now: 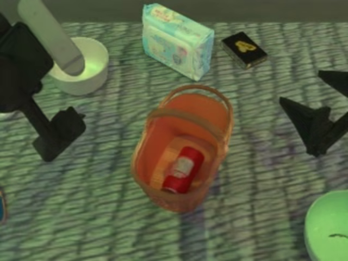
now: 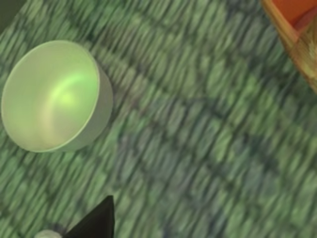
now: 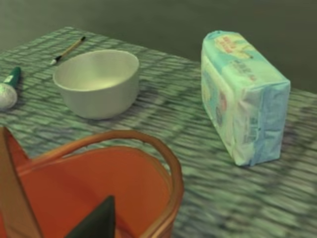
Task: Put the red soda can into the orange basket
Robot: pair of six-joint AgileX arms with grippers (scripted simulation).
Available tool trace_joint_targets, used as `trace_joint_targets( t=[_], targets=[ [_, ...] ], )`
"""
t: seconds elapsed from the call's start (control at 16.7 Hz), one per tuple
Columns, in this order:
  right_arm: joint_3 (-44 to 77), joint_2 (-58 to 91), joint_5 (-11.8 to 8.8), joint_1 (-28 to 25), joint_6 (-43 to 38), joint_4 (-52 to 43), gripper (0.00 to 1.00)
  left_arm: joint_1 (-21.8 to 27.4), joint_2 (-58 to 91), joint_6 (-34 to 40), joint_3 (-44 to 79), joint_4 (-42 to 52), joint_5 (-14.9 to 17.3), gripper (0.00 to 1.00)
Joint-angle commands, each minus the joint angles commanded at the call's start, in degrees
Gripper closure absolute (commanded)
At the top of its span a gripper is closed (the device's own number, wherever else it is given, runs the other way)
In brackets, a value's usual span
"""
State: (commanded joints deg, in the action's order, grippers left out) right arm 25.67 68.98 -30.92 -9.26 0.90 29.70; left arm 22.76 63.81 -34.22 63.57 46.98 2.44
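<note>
The red soda can (image 1: 184,168) lies on its side on the bottom of the orange basket (image 1: 155,141), which stands mid-table. No gripper touches either. My right gripper (image 1: 300,87) hangs open to the right of the basket, with nothing between its fingers. In the right wrist view one dark fingertip (image 3: 101,218) shows in front of the basket's inner wall (image 3: 99,178); the can is hidden there. My left gripper (image 1: 57,136) is well to the left of the basket, open and empty. One of its fingers (image 2: 96,223) shows over bare cloth, and a corner of the basket (image 2: 297,29) is in view.
A white round bowl (image 1: 81,65) stands at the back left, partly under my left arm. A pale blue tissue pack (image 1: 176,41) and a black box (image 1: 243,49) lie behind the basket. A green bowl (image 1: 329,225) sits at the front right corner.
</note>
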Motion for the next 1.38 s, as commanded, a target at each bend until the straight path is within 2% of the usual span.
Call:
trace_joint_targets(
  t=[0.24,0.42,0.6,0.72,0.84,0.96,1.38],
  targets=[
    [-10.84,-23.09,10.99,3.29,-0.1,-11.19,0.0,6.63,22.11,-11.61,21.88,15.03,-0.39,0.0],
    [-17.1,-39.74,18.31,5.37,-0.28,-18.28,0.0,11.02,37.67,-19.62,37.27,25.23,-0.89,0.0],
    [-21.48,-54.01,24.27,6.97,-0.49,-23.77,0.0,14.49,50.61,-26.16,50.11,33.45,-1.45,0.0],
    [-23.55,-61.31,27.39,7.8,-0.64,-26.55,0.0,16.23,57.32,-29.51,56.75,37.6,-1.8,0.0],
    [-24.95,-66.26,29.64,8.38,-0.78,-28.54,0.0,17.42,62.07,-31.86,61.41,40.46,-2.07,0.0],
    [-25.59,-68.65,30.77,8.65,-0.88,-29.56,0.0,18.02,64.44,-33.05,63.74,41.86,-2.22,0.0],
    [-25.67,-68.98,30.92,8.69,-0.9,-29.7,0.0,17.94,64.56,-33.26,63.04,41.23,-2.23,0.0]
  ],
)
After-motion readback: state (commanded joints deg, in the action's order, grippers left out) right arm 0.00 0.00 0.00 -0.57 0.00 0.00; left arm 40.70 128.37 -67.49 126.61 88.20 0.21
